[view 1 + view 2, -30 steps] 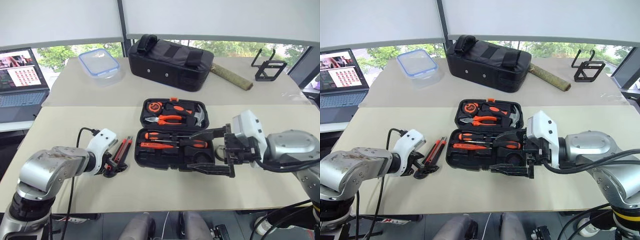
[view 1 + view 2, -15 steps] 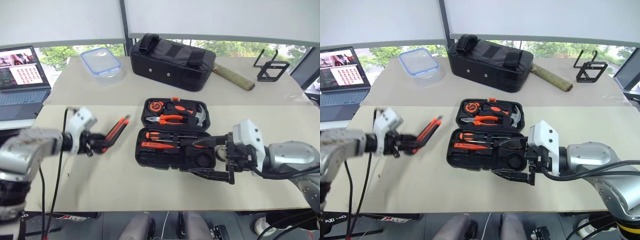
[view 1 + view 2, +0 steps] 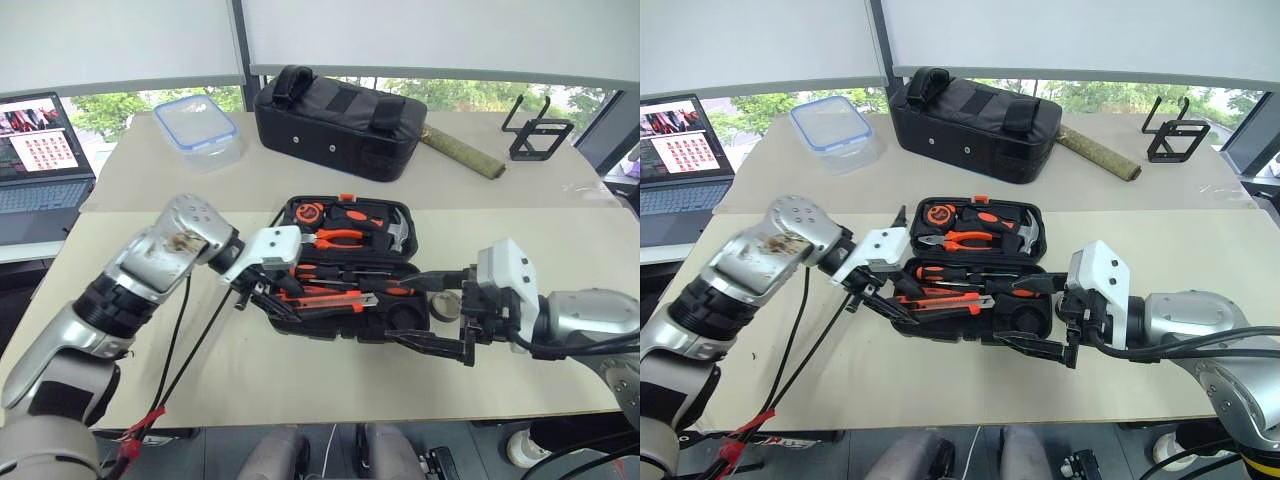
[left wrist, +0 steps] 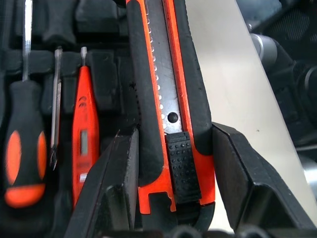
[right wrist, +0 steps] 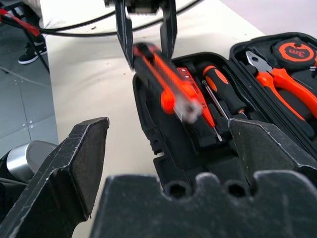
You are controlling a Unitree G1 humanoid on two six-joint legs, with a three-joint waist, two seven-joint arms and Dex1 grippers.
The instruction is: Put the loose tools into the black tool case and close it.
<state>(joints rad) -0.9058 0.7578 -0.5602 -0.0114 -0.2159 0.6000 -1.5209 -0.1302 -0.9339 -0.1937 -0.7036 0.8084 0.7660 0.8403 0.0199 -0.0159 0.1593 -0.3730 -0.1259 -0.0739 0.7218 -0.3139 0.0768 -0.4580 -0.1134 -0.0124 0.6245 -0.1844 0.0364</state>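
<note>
- Head views: the left hand [image 3: 262, 290] is clamped on the utility knife [image 3: 335, 297], carrying it over the front half of the open tool case [image 3: 345, 270] on the counter [image 3: 300, 385]. The left arm reaches across from the left, wrist bent, hand angled down to the right. The grey tape roll [image 3: 441, 307] lies on the counter just beside the case's right edge, near the right hand [image 3: 440, 315].
- Left wrist view: both fingers [image 4: 121, 178] pinch the knife's tail end. Below sit the small orange screwdriver [image 4: 84, 129] and a black-and-orange screwdriver [image 4: 22, 148] in their recesses. Best move, I'd say: line the knife up lengthwise with an empty recess, lower it flat, then release.
- Right wrist view: the right hand's fingers [image 5: 74, 163] stand wide apart, holding nothing, pointing at the case with the knife hovering above it.
</note>
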